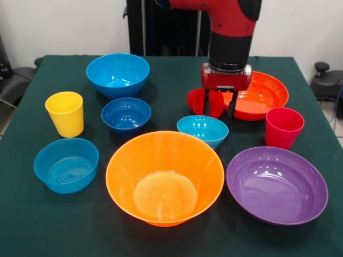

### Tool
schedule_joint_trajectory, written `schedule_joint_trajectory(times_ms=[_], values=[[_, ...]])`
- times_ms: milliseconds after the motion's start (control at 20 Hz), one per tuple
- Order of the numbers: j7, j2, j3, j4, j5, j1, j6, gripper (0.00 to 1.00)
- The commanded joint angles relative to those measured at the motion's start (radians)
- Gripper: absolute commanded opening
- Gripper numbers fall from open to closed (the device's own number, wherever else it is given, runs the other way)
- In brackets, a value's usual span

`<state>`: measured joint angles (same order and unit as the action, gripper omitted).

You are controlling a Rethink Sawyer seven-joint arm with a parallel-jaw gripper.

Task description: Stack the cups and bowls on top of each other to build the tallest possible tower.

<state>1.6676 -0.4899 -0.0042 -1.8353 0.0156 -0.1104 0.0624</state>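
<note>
On the green table [32,225], no tower stood: the huge orange bowl [165,176] sat nearest the front, the purple bowl [276,184] beside it, the red-orange bowl [262,95] farther back, and four blue bowls [118,74] lay apart with the yellow cup [65,113] and red cup [282,127]. The pincer [220,103] hung with its fingers spread about a red cup lying on its side [199,101], just beside the red-orange bowl; whether they gripped it could not be told.
</note>
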Motion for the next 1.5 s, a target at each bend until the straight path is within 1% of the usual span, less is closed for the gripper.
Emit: schedule_joint_trajectory(times_ms=[50, 600, 850, 1000, 1100, 1200, 1300, 1500], values=[[0.118, 0.043, 0.076, 0.094, 0.023, -0.010, 0.095, 1.00], [0.136, 0.004, 0.055, 0.063, 0.029, 0.005, 0.118, 1.00], [0.146, -0.015, 0.054, 0.030, 0.025, 0.009, 0.104, 1.00], [0.156, -0.045, 0.052, 0.004, 0.026, 0.013, 0.103, 1.00], [0.159, -0.085, 0.044, -0.012, 0.034, 0.022, 0.142, 1.00], [0.158, -0.122, 0.021, -0.003, 0.047, 0.042, 0.217, 1.00], [0.154, -0.141, 0.008, 0.014, 0.054, 0.052, 0.283, 1.00], [0.157, -0.164, 0.009, 0.014, 0.056, 0.054, 0.318, 1.00]])
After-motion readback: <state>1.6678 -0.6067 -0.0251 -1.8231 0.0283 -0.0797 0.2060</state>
